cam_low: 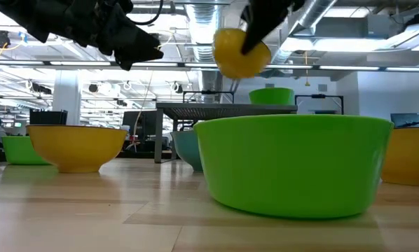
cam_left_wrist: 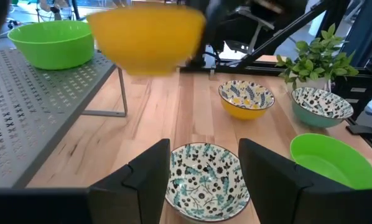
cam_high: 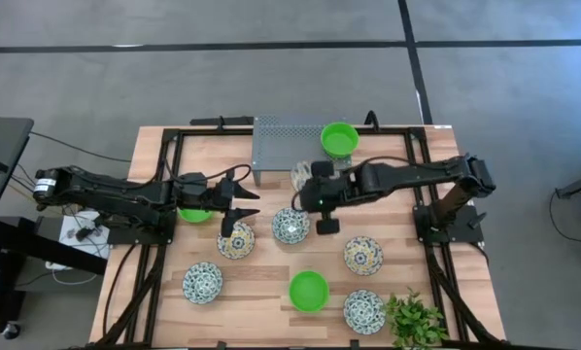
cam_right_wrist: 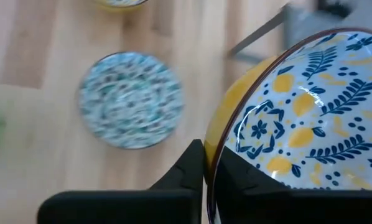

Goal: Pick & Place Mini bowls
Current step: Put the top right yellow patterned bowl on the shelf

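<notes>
Low view, nearest first: a plain green bowl (cam_low: 293, 164) sits on the wooden table (cam_low: 90, 210), filling most of the foreground. Behind it, a yellow bowl (cam_low: 75, 147) stands to one side, with a second green bowl (cam_low: 17, 149) past that. A third green bowl (cam_low: 271, 96) rests on the grey perforated rack (cam_low: 223, 110) at the back.

High view: right gripper (cam_high: 306, 182) is over the table's middle, just in front of the rack, jaws clamped on the rim of a yellow patterned bowl (cam_high: 302, 175). Low view confirms that bowl (cam_low: 241, 52) is in the air, clear of the table. Right wrist view shows its inside: white with blue leaves and yellow lemons, rim pinched between the fingers (cam_right_wrist: 195, 168).

Left gripper (cam_high: 240, 207) hovers low over the table beside it, jaws part open, holding nothing. Through its wrist camera a blue-and-white bowl (cam_left_wrist: 204, 180) sits on the table between the fingertips (cam_left_wrist: 152, 171).

Rest of the table from above: yellow bowls at (cam_high: 236, 240) and (cam_high: 363, 255), blue-and-white bowls at (cam_high: 202, 282) and (cam_high: 363, 311), a green bowl partly under the left arm (cam_high: 193, 213), and a leafy plant (cam_high: 415, 319) at the near right corner.
</notes>
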Controlling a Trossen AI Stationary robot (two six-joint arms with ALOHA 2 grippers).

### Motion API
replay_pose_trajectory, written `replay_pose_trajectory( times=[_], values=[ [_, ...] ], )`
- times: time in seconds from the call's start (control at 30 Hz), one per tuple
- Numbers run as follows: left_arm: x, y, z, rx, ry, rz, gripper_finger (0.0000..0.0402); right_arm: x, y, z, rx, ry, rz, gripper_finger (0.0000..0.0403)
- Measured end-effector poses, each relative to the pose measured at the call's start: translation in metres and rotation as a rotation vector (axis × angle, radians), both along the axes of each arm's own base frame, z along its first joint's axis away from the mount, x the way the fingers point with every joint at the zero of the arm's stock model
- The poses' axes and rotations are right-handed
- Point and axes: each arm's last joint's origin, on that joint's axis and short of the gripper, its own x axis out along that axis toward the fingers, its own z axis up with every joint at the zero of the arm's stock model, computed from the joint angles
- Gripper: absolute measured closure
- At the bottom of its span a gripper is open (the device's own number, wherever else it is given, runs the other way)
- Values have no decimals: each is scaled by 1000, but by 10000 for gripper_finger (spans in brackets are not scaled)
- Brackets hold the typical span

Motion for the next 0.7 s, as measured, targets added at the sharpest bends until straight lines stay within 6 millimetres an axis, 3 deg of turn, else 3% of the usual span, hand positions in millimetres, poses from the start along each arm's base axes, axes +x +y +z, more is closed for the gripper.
replay_pose_trajectory(
  times=[0.13,0.3,0.5,0.7],
  values=[
    [0,0,0,0,-3,0,208,3,-21,16,-83,-19,23,389],
    [0,0,0,0,-3,0,208,4,-56,19,-137,-13,-2,398],
    [0,0,0,0,-4,0,208,8,-92,15,-87,-35,-55,387],
    [0,0,1,0,-11,0,208,14,-112,-2,-58,21,-40,396]
  ],
)
